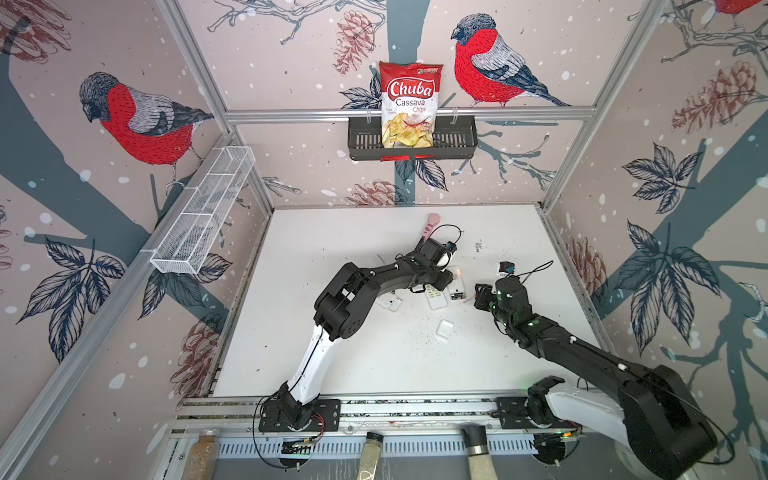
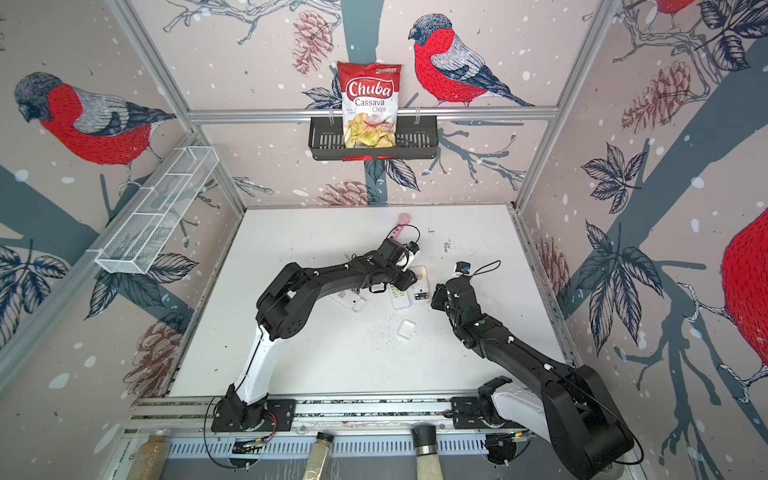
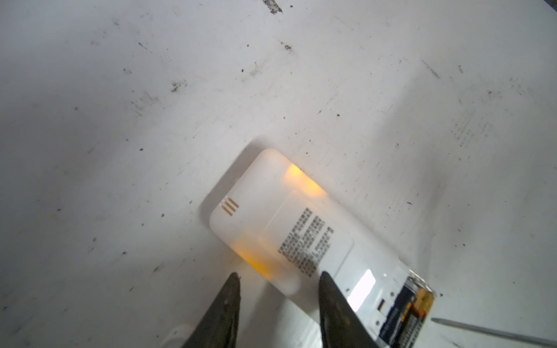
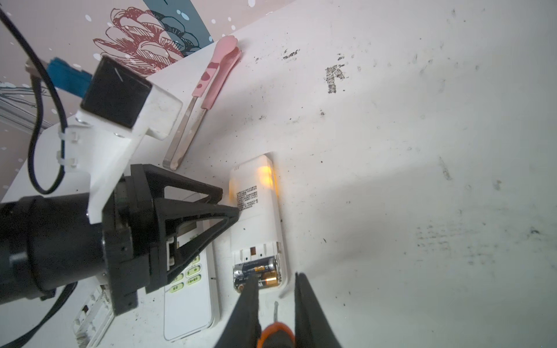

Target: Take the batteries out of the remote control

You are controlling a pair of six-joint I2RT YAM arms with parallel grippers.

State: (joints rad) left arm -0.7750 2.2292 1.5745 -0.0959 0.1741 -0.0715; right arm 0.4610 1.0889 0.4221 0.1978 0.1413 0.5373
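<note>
Your two batteries lie side by side in the open bay at the 6 o'clock end of the remote control, reckoned in the top views. The remote lies back-up on the table, a little toward 3 o'clock from the table's middle. A second, keypad-up remote lies just beside it at 9 o'clock, and a loose white cover lies near it at 6 o'clock.

The left gripper comes in from 9 o'clock. Its jaws stand partly apart, one finger over the remote's back and one past its long edge, closed on nothing you can see. The right gripper comes in from 3 o'clock with its jaws clamped on the orange-and-black handle of a screwdriver. The screwdriver's tip sits just beside the bay end of the remote, not touching.

Expect the batteries to be light, rigid and slick, with smooth round jackets that roll once free and give a blade little to bite on. They are probably seated under spring pressure, so lever at the end away from the spring and lift gently, or one may jump out. If you pinch one, take it across the middle of the barrel. The remote is light, smooth plastic and likely to skate on the table, so pin its back down before you pry.
</note>
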